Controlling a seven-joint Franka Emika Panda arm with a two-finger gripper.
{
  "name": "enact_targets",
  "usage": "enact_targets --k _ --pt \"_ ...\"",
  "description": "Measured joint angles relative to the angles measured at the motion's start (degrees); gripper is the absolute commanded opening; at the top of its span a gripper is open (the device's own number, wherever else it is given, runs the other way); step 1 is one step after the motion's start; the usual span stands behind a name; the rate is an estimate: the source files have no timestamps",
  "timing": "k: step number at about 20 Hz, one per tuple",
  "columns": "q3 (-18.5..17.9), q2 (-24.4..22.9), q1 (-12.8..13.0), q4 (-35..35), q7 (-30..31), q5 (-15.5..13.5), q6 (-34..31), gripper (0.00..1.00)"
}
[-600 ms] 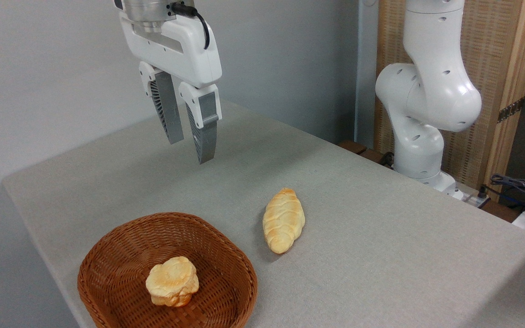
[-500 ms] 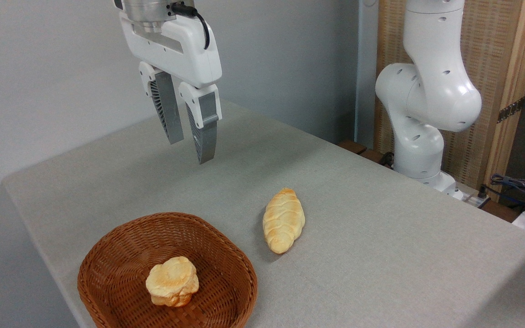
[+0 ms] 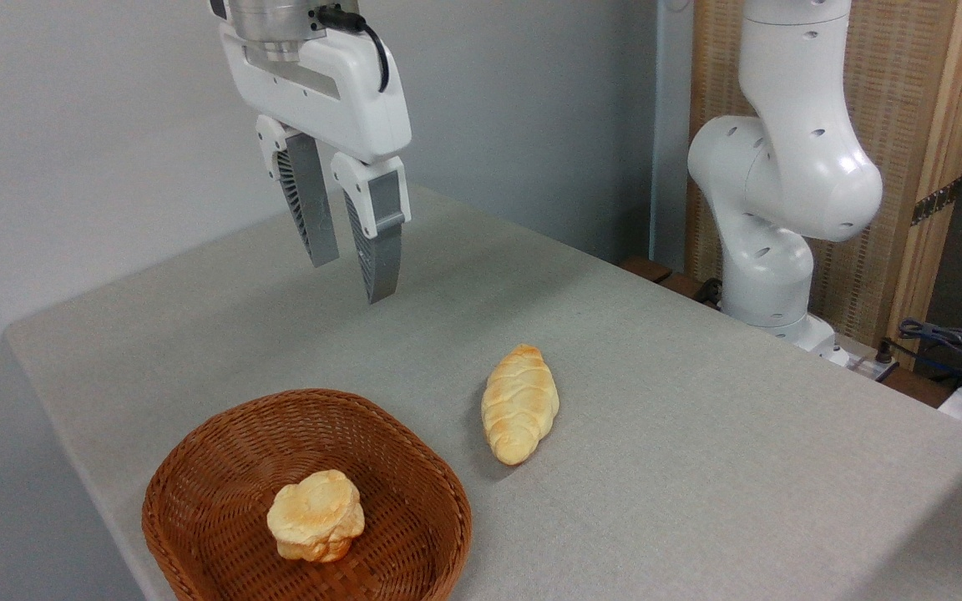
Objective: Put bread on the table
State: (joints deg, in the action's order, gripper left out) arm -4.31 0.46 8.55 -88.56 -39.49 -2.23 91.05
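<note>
The bread [image 3: 316, 515], a small lumpy golden bun, lies inside the brown wicker basket [image 3: 222, 467] at the front left. The table [image 3: 698, 434] is covered in light grey-beige cloth. My gripper [image 3: 351, 280] hangs high above the table's back left, well above and behind the basket. Its two grey fingers point down with a gap between them and hold nothing.
A longer pale braided loaf [image 3: 519, 403] lies on the cloth just right of the basket. The arm's white base [image 3: 777, 192] stands beyond the table's far right edge, before a wooden panel. Cables [image 3: 957, 342] lie at the right.
The gripper has shifted very slightly to the right. The bread, basket and loaf have not moved.
</note>
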Motion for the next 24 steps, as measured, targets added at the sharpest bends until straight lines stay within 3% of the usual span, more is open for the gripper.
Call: enact_targets --k 5,11,15,18,24 --pt "-0.7 0.8 -0.1 -2.0 0.0 0.0 5.5 1.00" --pt "-0.7 2.9 -0.2 -11.8 0.0 0.0 21.8 1.00" --pt "-2.2 7.9 -0.9 -14.9 -0.3 0.0 31.0 1.00" --pt "-2.3 10.5 -1.4 -15.0 -0.3 0.0 33.0 1.00" --pt "-2.1 11.4 -2.8 -15.0 -2.8 0.0 33.2 1.00"
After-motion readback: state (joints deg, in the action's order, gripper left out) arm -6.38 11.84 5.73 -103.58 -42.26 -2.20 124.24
